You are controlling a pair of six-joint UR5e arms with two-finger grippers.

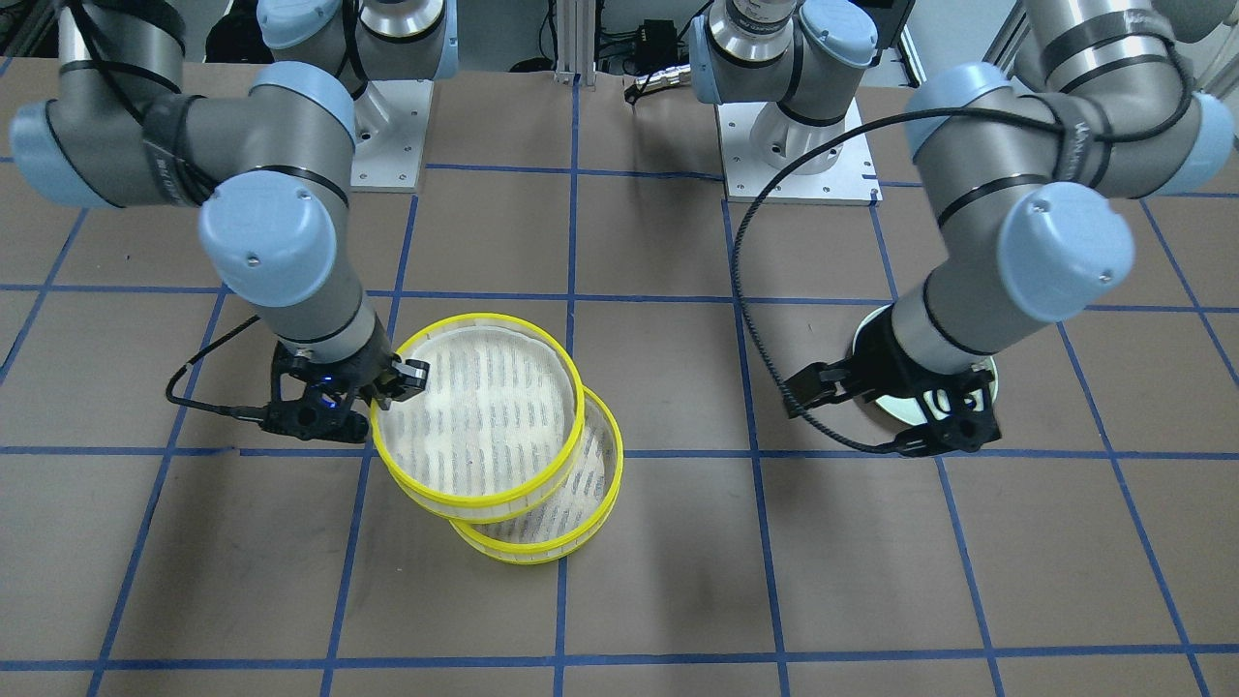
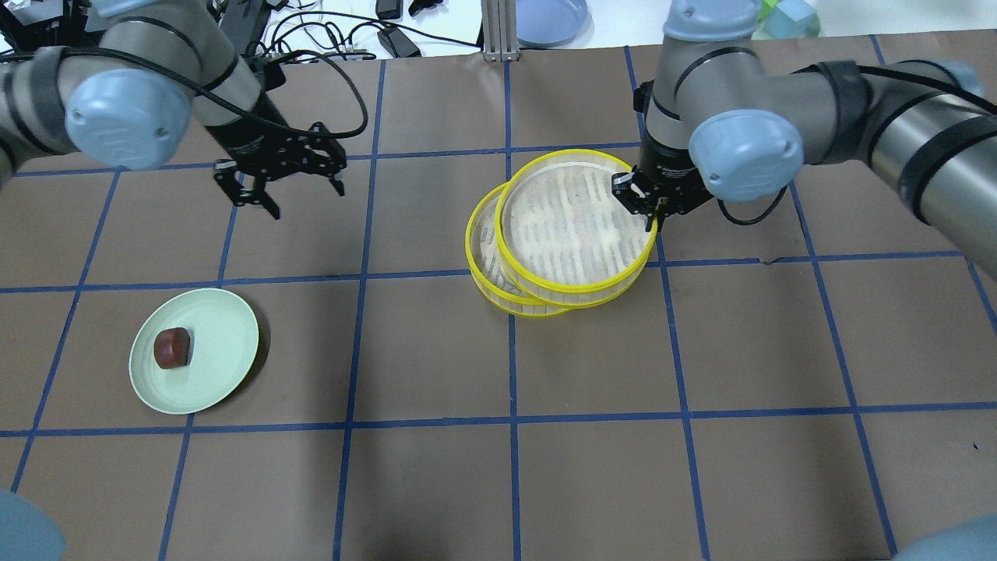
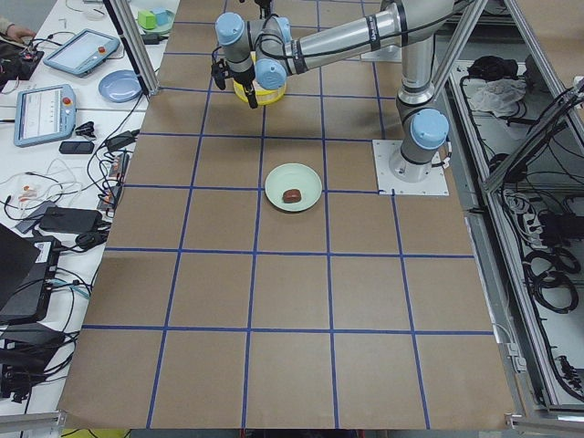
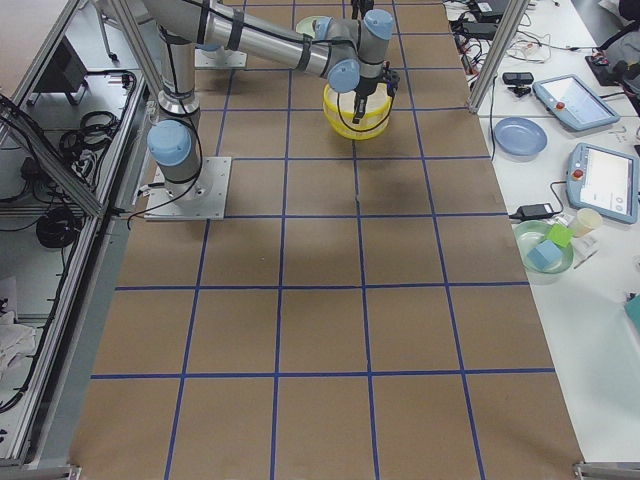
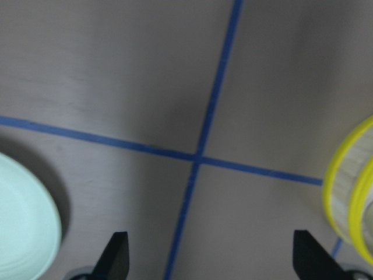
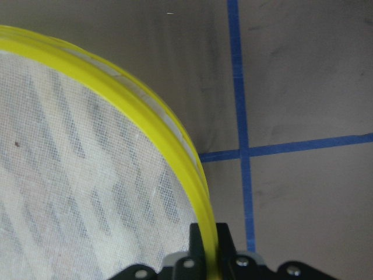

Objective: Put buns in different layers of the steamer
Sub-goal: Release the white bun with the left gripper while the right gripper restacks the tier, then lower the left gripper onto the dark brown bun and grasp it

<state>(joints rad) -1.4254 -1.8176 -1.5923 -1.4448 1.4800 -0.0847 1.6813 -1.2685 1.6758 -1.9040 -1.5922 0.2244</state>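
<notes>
Saw dark brown bun [image 2: 172, 347] sitting on pale green plate [image 2: 226, 374], near left. Noted left gripper [image 2: 290, 193] spread open, holding nothing, above table [image 2: 436, 351] farther back. Found upper steamer tray [image 2: 576, 226] at centre, offset over lower steamer tray [image 2: 484, 265], overlapping it. Logged right gripper [image 2: 650, 206] pinched onto that upper tray's right rim.

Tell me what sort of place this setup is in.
Probably a robotics lab workcell: a brown paper-covered table marked with a blue tape grid, a silver aluminium frame post, and grey-blue teach pendants beside it.
</notes>
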